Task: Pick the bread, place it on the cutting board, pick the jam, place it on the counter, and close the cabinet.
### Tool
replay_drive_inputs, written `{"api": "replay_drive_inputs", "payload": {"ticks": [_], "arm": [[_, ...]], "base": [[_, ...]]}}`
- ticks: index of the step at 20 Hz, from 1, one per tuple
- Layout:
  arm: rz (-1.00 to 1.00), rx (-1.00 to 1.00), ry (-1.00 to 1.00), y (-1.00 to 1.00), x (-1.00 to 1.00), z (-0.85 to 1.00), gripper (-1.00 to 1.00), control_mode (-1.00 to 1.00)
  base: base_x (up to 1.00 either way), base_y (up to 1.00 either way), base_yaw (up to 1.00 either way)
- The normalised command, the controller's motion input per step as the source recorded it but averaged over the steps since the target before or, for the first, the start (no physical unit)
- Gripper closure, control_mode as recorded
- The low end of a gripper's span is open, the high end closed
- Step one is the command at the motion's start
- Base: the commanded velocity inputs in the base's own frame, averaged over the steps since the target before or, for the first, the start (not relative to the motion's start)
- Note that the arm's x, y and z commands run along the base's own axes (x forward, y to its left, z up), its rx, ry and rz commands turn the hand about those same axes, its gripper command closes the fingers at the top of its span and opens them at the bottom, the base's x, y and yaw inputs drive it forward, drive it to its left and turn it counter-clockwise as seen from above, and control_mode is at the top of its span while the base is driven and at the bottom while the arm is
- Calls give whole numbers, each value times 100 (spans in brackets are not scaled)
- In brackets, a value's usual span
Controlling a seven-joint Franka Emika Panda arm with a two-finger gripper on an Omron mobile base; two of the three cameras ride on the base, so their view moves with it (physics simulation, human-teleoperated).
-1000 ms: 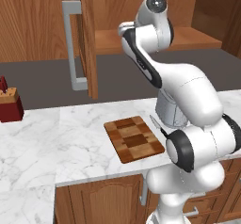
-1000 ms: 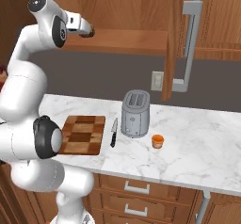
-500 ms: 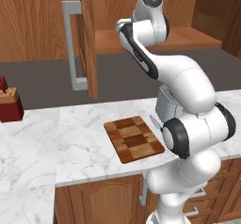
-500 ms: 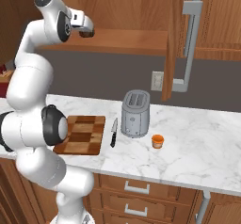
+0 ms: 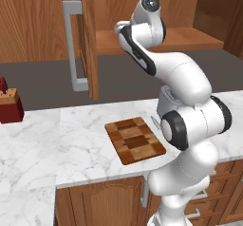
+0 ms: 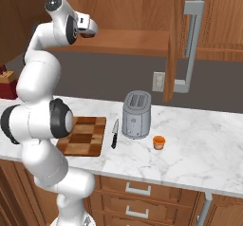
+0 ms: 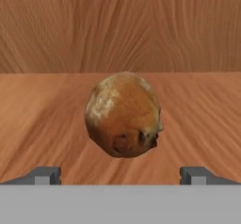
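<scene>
The bread (image 7: 123,122), a small round brown roll, rests on the wooden shelf of the cabinet (image 6: 137,42) straight ahead in the hand view. My gripper (image 7: 121,175) is open, its fingertips (image 7: 44,175) wide apart and just short of the roll, touching nothing. In the right base view the gripper (image 6: 92,26) is raised to the edge of that shelf. The cabinet door (image 5: 88,35) stands open. On the marble counter (image 6: 199,149) lie the checkered cutting board (image 5: 135,139), bare, and a small orange cup (image 6: 159,142), right of the toaster.
A grey toaster (image 6: 136,115) stands on the counter with a black-handled knife (image 6: 114,134) between it and the board. A dark red knife block (image 5: 9,106) sits at the far left. The open door's long bar handle (image 6: 190,44) hangs over the counter.
The arm's upper links have swung upright and the hand has edged a little toward the shelf. Everything on the counter has stayed put.
</scene>
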Motion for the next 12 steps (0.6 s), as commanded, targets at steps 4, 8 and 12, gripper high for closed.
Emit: {"api": "replay_drive_inputs", "payload": {"ticks": [4,8,12], "arm": [[0,4,-3,0,35,0,-100,-100],[0,2,-2,0,32,0,-100,-100],[0,0,0,0,28,0,-100,-100]], "base": [[0,0,0],[0,0,0],[0,0,0]]}}
